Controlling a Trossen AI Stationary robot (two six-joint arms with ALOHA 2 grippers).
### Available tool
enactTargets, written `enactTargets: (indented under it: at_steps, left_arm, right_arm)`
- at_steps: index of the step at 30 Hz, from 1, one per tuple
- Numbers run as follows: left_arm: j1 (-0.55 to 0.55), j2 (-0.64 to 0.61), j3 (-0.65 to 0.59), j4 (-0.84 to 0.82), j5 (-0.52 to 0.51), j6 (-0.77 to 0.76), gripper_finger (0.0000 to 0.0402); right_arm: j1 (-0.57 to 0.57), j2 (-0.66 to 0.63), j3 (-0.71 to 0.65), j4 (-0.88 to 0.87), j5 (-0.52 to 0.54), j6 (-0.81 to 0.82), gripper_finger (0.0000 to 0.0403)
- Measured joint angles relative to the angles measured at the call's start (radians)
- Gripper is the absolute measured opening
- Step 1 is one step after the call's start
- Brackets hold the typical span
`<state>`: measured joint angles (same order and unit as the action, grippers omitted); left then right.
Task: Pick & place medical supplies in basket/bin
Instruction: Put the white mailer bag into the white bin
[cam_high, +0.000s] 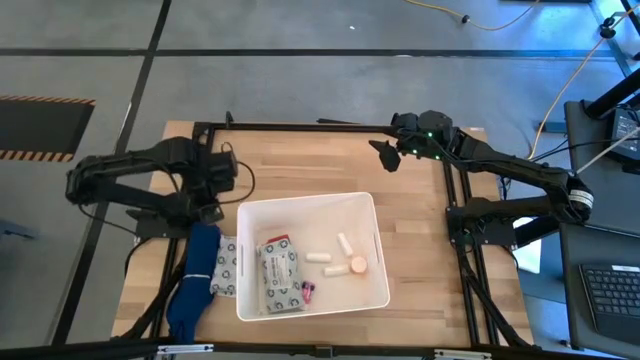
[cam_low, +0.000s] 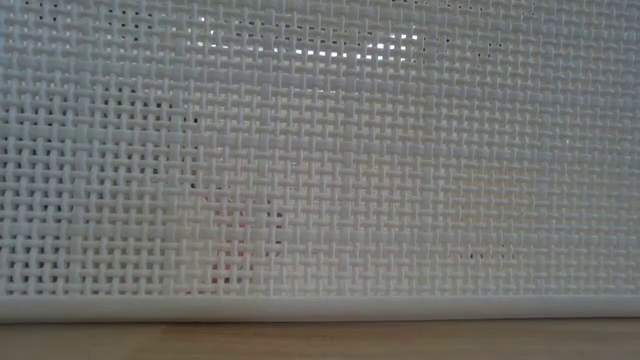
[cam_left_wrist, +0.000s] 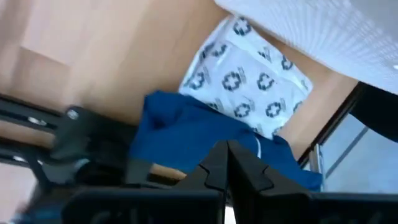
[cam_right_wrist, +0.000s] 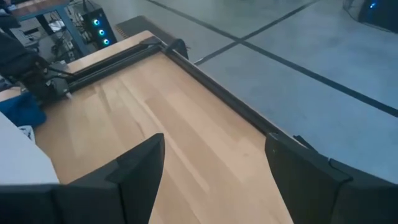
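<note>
Grey floor (cam_high: 300, 30) with dark seams surrounds the wooden worktop (cam_high: 300, 165); hazard striping (cam_high: 40, 100) at left, keyboard (cam_high: 610, 290) at right.

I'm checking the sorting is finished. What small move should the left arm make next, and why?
Probably open the shut left gripper and lower it onto the patterned packet, which lies outside the white bin beside the blue cloth. Apart from the cloth, the other supplies sit inside already.
</note>
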<state>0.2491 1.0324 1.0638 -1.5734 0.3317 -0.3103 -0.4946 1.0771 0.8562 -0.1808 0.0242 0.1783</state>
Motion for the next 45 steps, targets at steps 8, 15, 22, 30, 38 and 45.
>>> enactTargets:
  at_steps: [8,15,22,30,38,45]
  left_arm:
    - [-0.203,0.002,-0.030,0.001,0.030,-0.359,0.0002]
    - [-0.415,0.004,-0.031,0.007,-0.075,-0.361,0.0002]
    - [-0.608,0.006,-0.032,0.155,-0.166,-0.422,0.0002]
    - [-0.792,0.106,-0.032,0.243,-0.248,-0.499,0.0003]
    - [-0.925,0.201,-0.033,0.362,-0.350,-0.623,0.0003]
    - [-1.044,0.223,-0.034,0.362,-0.392,-0.728,0.0003]
  right_arm:
    - [0.001,0.000,0.000,-0.005,0.000,0.026,0.0280]
    - [0.001,0.000,0.000,-0.005,0.000,0.026,0.0280]
    - [0.001,0.000,0.000,-0.005,0.000,0.039,0.0280]
    - [0.001,0.000,0.000,-0.005,0.000,0.081,0.0280]
    - [0.001,0.000,0.000,-0.005,0.000,0.082,0.0280]
    - [0.001,0.000,0.000,-0.004,0.000,0.082,0.0280]
